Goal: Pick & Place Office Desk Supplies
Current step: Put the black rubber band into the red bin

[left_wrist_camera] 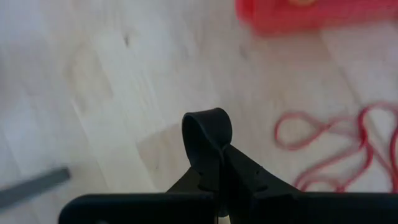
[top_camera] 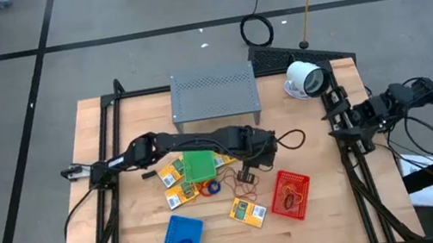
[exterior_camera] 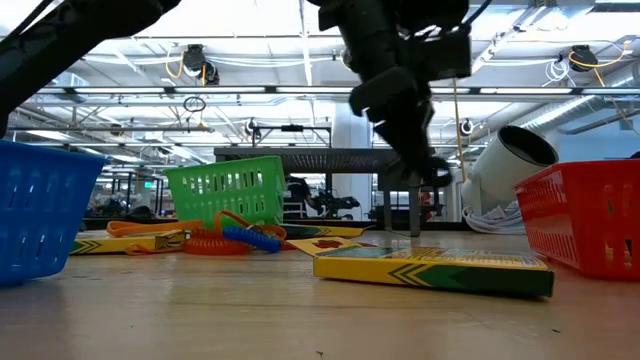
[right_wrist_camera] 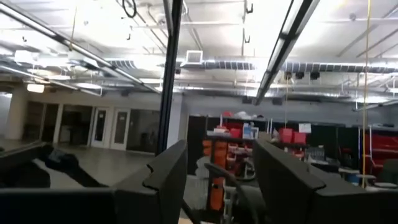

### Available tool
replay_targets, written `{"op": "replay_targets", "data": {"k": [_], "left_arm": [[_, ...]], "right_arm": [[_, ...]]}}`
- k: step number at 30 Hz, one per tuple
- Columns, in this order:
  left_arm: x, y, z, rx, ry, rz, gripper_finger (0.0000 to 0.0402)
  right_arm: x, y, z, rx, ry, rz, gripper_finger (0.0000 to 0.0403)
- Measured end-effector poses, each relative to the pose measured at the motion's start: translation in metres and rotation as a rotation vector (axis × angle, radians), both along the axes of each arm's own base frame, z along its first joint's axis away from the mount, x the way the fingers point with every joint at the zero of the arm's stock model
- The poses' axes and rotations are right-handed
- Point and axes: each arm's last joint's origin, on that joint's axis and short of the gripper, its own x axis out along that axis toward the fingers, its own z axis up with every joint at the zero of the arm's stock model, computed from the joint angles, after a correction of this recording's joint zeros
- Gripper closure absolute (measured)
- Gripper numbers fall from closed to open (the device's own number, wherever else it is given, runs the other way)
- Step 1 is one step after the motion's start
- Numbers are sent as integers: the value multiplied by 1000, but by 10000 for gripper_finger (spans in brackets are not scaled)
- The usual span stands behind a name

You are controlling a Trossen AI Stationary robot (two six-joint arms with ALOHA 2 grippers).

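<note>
My left gripper (left_wrist_camera: 221, 163) is shut on a small black ring (left_wrist_camera: 205, 114) and hangs above the bare wood between the green basket (top_camera: 200, 164) and the red basket (top_camera: 291, 194). In the high view it is at the table's middle (top_camera: 247, 174). In the low view it hangs above the table (exterior_camera: 418, 176). Thin orange rubber bands (left_wrist_camera: 336, 149) lie flat on the wood beside it. Yellow packets (top_camera: 248, 212) and coloured rings (top_camera: 210, 189) lie flat near the baskets. My right gripper (right_wrist_camera: 221, 180) is open at the table's right edge and points up into the room. My left gripper pinches the black ring by one side of its loop (left_wrist_camera: 214, 154) between its two fingers. The rest of the loop stands out past the fingertips. The fingers slant down from above. The ring is lifted clear of the table.
A blue basket (top_camera: 181, 239) with a ring in it stands near the front edge. The grey perforated shelf (top_camera: 214, 96) and a white round device (top_camera: 306, 78) stand at the back. A packet (exterior_camera: 430, 266) lies on the wood near the red basket (exterior_camera: 590, 215).
</note>
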Motion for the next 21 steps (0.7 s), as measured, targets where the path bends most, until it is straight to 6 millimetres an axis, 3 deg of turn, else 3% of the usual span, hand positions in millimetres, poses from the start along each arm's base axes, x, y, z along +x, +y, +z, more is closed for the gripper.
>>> {"op": "replay_targets", "data": {"k": [5, 13, 17, 21], "left_arm": [[3, -16, 3, -24, -53, -40, 398], [1, -47, 41, -96, -230, -112, 398], [4, -64, 63, -178, -366, -165, 398], [9, -79, 69, -197, -471, -201, 398]], "right_arm": [[0, -2, 0, 2, 5, -70, 232], [1, -7, 1, 21, 15, -258, 232], [0, -7, 1, 22, 14, -259, 232], [0, -7, 1, 27, 13, -257, 232]]}}
